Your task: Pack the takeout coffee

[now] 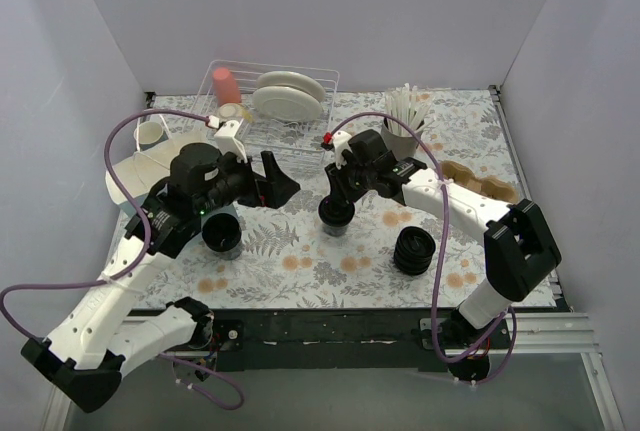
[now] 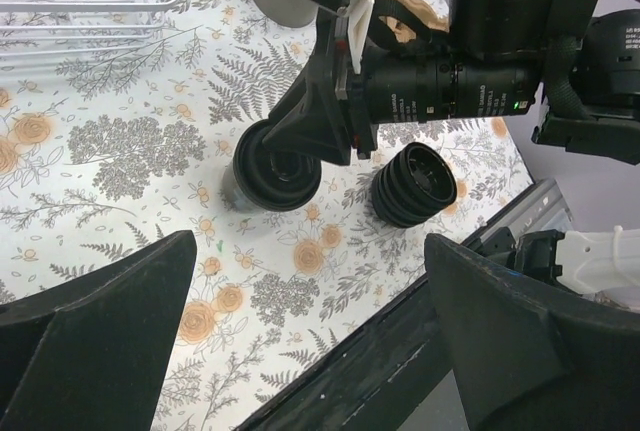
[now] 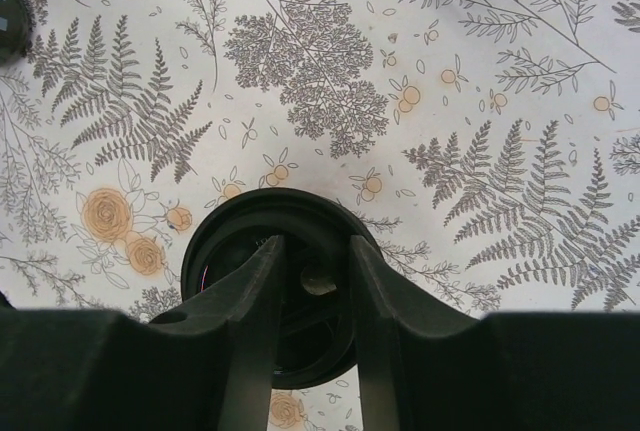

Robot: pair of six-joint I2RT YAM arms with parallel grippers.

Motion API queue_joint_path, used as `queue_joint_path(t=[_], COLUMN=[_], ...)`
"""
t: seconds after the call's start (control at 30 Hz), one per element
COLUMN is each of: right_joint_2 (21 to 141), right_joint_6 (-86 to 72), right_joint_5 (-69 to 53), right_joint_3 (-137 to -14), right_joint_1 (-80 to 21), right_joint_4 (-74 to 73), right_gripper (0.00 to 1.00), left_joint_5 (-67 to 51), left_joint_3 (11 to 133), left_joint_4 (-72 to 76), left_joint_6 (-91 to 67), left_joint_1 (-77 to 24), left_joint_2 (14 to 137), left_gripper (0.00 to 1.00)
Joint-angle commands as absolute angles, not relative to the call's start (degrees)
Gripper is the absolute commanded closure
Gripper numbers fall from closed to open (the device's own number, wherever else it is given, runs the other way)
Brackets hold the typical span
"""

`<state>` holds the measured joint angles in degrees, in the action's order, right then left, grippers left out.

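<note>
Gripping below the rim suits the light, crushable takeout coffee (image 3: 215,246), lower centre; right end effector (image 3: 314,248) narrowly parted above.

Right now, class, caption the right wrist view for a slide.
Right gripper poised over lidded black cup on floral tablecloth.
</note>
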<state>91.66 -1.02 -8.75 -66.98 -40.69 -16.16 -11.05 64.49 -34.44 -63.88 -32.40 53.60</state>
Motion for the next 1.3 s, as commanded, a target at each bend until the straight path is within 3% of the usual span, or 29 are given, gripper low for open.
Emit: queue_joint_path(t=[0.0, 0.1, 0.2, 0.3, 0.53, 1.03, 1.27], right_joint_2=[90.7, 89.8, 89.6, 89.6, 89.6, 89.1, 89.5], right_joint_6=[1.2, 0.8, 0.7, 0.5, 0.8, 3.5, 4.7], right_joint_5=[-5.0, -5.4, -6.9, -9.5, -10.3, -13.6, -12.7], right_joint_3=[-68.6, -68.4, -68.6, -68.9, -69.1, -71.2, -69.9], right_joint_1=[-41.0, -41.0, -40.9, -40.6, -40.5, -39.5, -39.4], right_joint_4=[-18.4, -18.7, -19.7, -20.0, -20.2, -23.3, -23.9], right_gripper=[0.66, 0.65, 0.52, 0.49, 0.56, 0.50, 0.56], left_joint_5=[-9.1, -9.8, -10.2, -10.5, -10.6, -10.0, -10.3], left_joint_3=[63.3, 63.3, 63.2, 63.1, 63.5, 64.3, 63.8], left_joint_4=[-36.0, -36.1, -35.9, -36.0, -36.6, -37.4, -37.0], left_joint_6=[-62.4, -62.4, -62.6, -62.8, -63.3, -63.2, -63.4], left_joint_1=[-32.5, -32.5, -32.5, -32.5, -32.5, -32.5, -32.5], left_joint_2=[51.8, 52.0, 52.0, 52.0, 51.9, 52.8, 53.0], left_gripper=[0.02, 0.02, 0.02, 0.02, 0.02, 0.02, 0.02])
